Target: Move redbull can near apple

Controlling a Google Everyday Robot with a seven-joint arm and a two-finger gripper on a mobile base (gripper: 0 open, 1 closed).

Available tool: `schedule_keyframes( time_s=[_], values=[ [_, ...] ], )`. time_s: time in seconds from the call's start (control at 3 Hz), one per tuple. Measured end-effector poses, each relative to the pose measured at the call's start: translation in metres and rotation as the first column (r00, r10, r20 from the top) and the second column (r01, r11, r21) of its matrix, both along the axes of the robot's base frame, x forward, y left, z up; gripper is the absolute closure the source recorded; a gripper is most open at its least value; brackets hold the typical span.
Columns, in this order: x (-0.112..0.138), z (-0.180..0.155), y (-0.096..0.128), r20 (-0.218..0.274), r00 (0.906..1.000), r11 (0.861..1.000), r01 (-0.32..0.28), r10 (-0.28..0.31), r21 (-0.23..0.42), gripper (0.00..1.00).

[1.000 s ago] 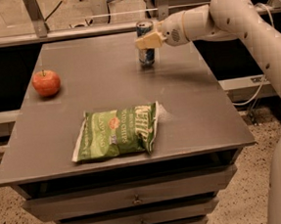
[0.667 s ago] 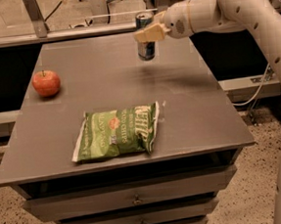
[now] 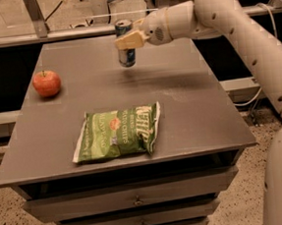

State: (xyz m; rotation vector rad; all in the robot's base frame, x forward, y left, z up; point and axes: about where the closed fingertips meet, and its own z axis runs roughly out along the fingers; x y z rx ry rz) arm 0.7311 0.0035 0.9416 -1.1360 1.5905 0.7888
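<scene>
The redbull can (image 3: 126, 54) is a slim blue-and-silver can held upright in the air above the far middle of the grey table (image 3: 189, 95). My gripper (image 3: 129, 40) is shut on the can, its cream fingers (image 3: 131, 40) wrapped around the can's upper part, with the white arm reaching in from the right. The apple (image 3: 46, 83) is round and red-orange with a short stem and sits near the table's left edge, well to the left of and nearer than the can.
A flat green chip bag (image 3: 118, 132) lies in the front middle of the table. Drawers (image 3: 134, 200) run below the tabletop. A metal rail and frame stand behind the table, and the floor lies beyond.
My gripper has lifted the redbull can off the table and carried it to the left, toward the apple's side. The apple and chip bag have not moved.
</scene>
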Motion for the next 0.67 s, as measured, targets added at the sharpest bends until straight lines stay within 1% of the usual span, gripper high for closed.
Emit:
schedule_keyframes(
  time_s=[0.33,0.67],
  values=[
    [-0.013,-0.01,0.072,-0.004,0.9923,0.992,-0.123,0.124,0.016,1.0],
    [-0.029,-0.01,0.129,0.003,0.9745,0.974,-0.224,0.224,0.032,1.0]
  ],
)
